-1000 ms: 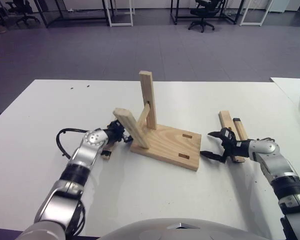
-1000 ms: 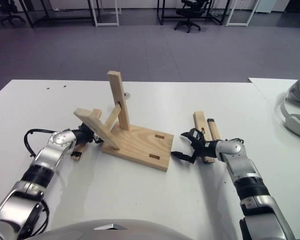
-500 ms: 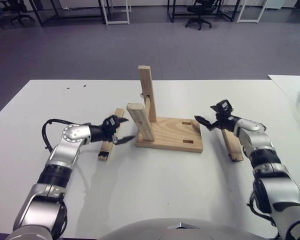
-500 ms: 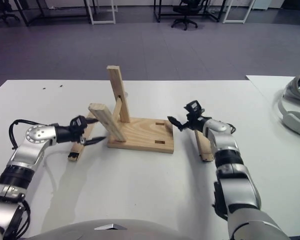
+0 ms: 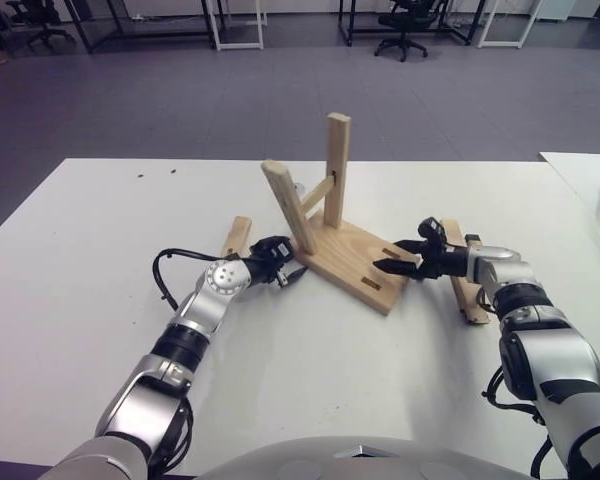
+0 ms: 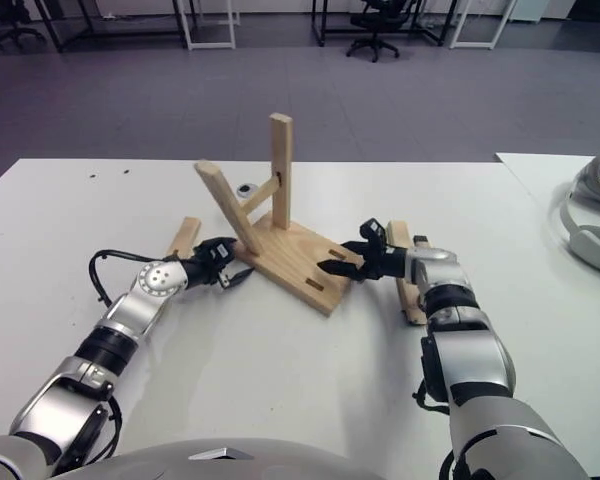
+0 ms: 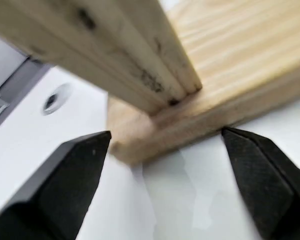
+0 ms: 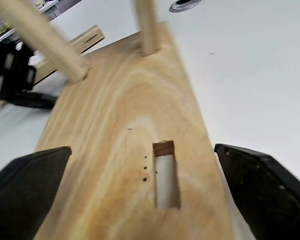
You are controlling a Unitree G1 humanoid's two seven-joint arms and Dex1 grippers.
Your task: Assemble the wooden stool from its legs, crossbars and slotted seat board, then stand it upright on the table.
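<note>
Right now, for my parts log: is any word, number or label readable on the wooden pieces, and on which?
None readable.
The seat board and upright leg show bare wood grain only; the dark specks beside the slot are marks, not print.

Pale wooden seat board (image 5: 352, 262) lying flat and askew on the white table (image 5: 80, 250). An upright leg (image 5: 336, 170) and a leaning leg (image 5: 288, 207) are set in its far end, joined by a short crossbar (image 5: 318, 192). Two empty slots (image 5: 373, 284) are cut near its other end. One loose bar (image 5: 236, 236) lies flat to the left of the board and a second loose bar (image 5: 467, 295) to the right.
</note>
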